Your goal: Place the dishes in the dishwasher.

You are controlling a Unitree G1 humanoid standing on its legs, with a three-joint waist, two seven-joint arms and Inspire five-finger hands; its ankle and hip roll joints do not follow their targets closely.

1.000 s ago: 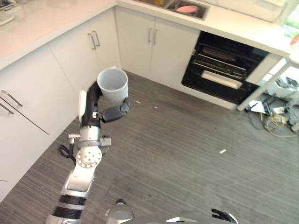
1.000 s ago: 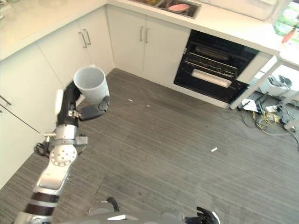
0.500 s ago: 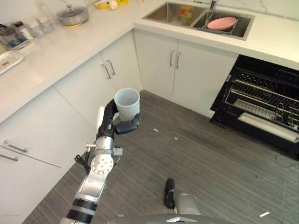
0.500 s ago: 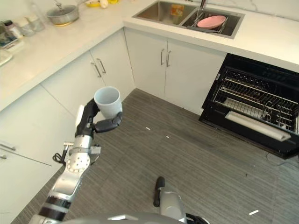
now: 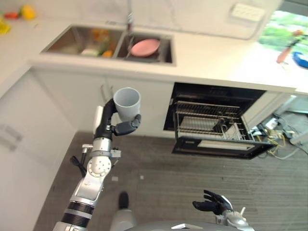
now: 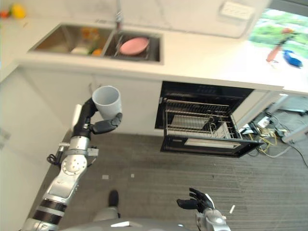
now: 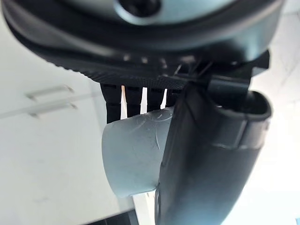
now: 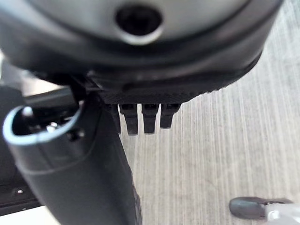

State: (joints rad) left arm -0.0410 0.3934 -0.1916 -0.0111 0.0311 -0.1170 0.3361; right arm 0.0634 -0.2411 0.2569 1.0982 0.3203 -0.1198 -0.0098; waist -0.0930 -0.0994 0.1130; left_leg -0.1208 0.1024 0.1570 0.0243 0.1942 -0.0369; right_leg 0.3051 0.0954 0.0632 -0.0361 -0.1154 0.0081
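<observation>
A pale grey cup (image 5: 127, 102) stands upright in my left hand (image 5: 108, 117), raised in front of the white cabinets below the sink. The left wrist view has the fingers and thumb (image 7: 206, 159) curled round the cup (image 7: 133, 154). To its right the dishwasher (image 5: 216, 126) stands open, its wire rack (image 5: 207, 122) pulled out in a drawer behind the upright front panel. A pink plate (image 5: 145, 47) lies in the sink's right basin (image 5: 164, 54). My right hand (image 5: 214, 204) hangs low over the floor, fingers relaxed and holding nothing.
The white counter (image 5: 216, 62) runs over the dishwasher. White cabinets (image 5: 19, 144) stand at my left. Fruit and vegetables lie in the sink's left basin (image 5: 89, 45). Cables (image 5: 284, 137) pile on the floor at the right. Grey plank floor (image 5: 192, 173) spreads before the dishwasher.
The camera has swung right, bringing the open dishwasher to the middle. The cup stays in my left hand. My right hand has come further into view at the bottom.
</observation>
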